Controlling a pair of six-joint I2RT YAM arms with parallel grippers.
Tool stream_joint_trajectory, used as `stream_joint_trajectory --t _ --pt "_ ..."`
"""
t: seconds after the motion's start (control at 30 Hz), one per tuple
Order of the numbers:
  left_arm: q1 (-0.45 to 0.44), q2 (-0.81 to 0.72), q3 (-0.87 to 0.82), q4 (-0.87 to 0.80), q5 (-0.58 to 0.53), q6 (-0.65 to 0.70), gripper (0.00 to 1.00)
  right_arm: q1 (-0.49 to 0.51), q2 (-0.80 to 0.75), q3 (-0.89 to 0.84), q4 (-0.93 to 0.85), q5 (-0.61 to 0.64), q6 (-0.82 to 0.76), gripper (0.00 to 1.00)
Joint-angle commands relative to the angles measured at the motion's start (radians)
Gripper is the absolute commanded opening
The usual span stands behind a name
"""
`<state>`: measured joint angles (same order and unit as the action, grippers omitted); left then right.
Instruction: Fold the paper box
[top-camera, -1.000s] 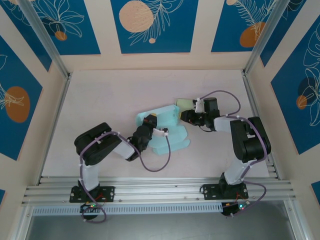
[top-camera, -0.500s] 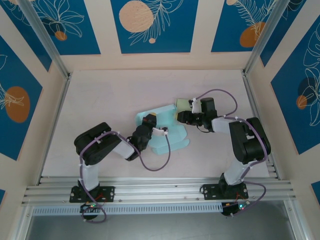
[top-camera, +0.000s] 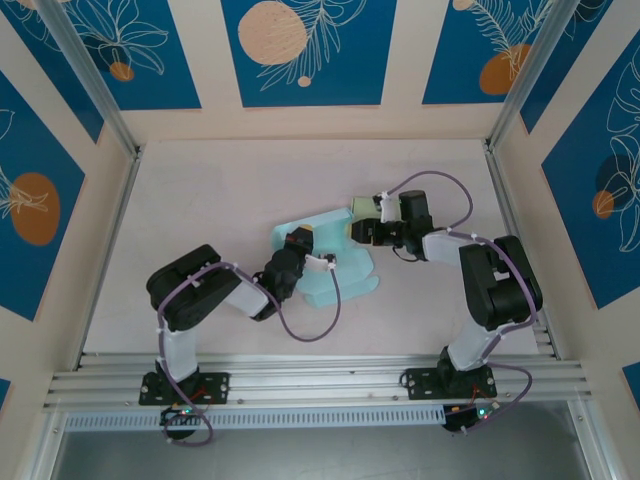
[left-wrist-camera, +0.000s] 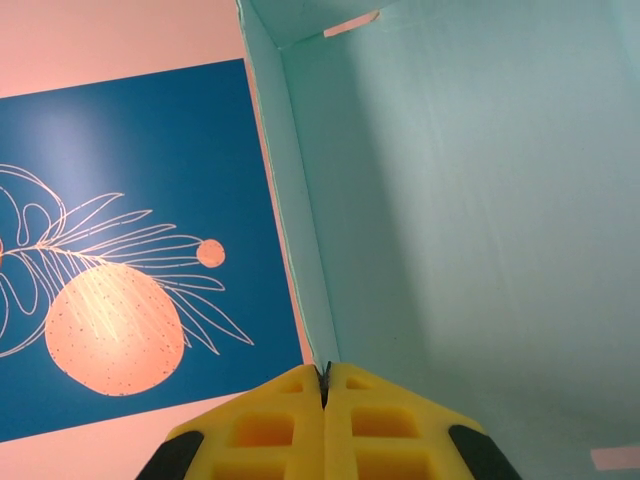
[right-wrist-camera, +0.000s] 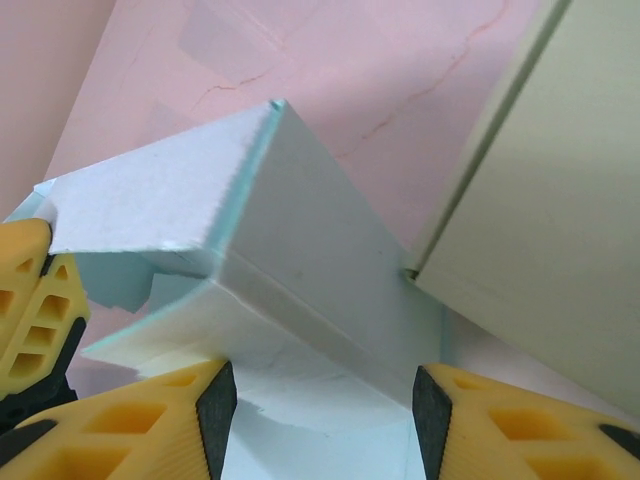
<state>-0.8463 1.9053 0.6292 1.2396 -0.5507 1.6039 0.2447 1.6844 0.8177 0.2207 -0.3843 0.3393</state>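
The left fingers (left-wrist-camera: 270, 432) clench a wall edge of the paper box (left-wrist-camera: 470, 200). The right fingers (right-wrist-camera: 150, 425) stand spread, straddling its folded corner.

The paper box (right-wrist-camera: 300, 250) is matt card, fuzzy at cut edges; the table (right-wrist-camera: 350, 60) smooth, matt, faintly veined.

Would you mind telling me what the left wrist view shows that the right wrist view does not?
Left wrist view: the left gripper shut on a wall edge of the box, with a blue wall panel behind it. Right wrist view: the right gripper open, its fingers either side of a folded corner, with the table beyond and a pale panel at right. Both show the mint box close up.
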Motion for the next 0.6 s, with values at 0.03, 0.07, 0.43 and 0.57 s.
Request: stream_joint_trajectory --t 0.03,0.07,0.43,0.57 --pt "0.009 -0.04 0.009 -0.061 0.05 0.001 0.0 0.025 -0.022 0.042 -0.032 0.027 -0.083 0.53" --pt "0.01 -0.044 0.011 -0.067 0.052 0.0 0.0 0.028 -0.016 0.046 -0.037 0.037 -0.094 0.53" --pt "0.025 -0.107 0.021 -0.2 0.088 -0.06 0.0 0.055 0.049 0.108 -0.041 0.103 -0.16 0.55" --pt "0.03 -0.111 0.028 -0.222 0.094 -0.059 0.0 0.084 0.069 0.113 -0.019 0.12 -0.193 0.55"
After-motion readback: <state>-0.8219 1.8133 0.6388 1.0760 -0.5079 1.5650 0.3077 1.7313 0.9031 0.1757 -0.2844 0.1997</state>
